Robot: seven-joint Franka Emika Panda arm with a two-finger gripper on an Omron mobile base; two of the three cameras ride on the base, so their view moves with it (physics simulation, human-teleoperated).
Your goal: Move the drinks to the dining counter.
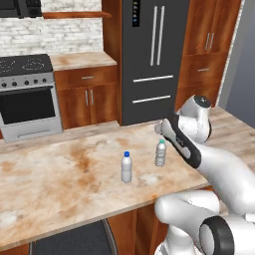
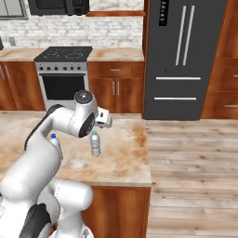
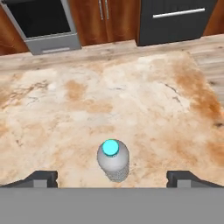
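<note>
Both drinks stand upright on the dining counter (image 1: 60,184) (image 2: 125,162) (image 3: 131,96), a beige marble slab with rust veins. The teal-capped bottle (image 1: 160,153) (image 2: 95,144) (image 3: 113,162) is near the counter's right end. About a hand's width to its left stands the blue-capped bottle (image 1: 127,168) (image 2: 55,142), partly behind my arm in the right base view. My gripper (image 1: 160,128) (image 2: 105,121) (image 3: 113,179) hangs just above the teal-capped bottle. It is open, with its fingers (image 3: 41,177) spread wide on either side of the bottle and not touching it.
Beyond the counter are a steel stove (image 1: 27,94) (image 2: 62,76), wooden base cabinets (image 1: 87,97) and a dark fridge (image 1: 152,60) (image 2: 181,56). The counter's right edge (image 2: 148,158) drops to wood floor (image 2: 195,153). A dark stool (image 1: 69,241) sits under the near edge.
</note>
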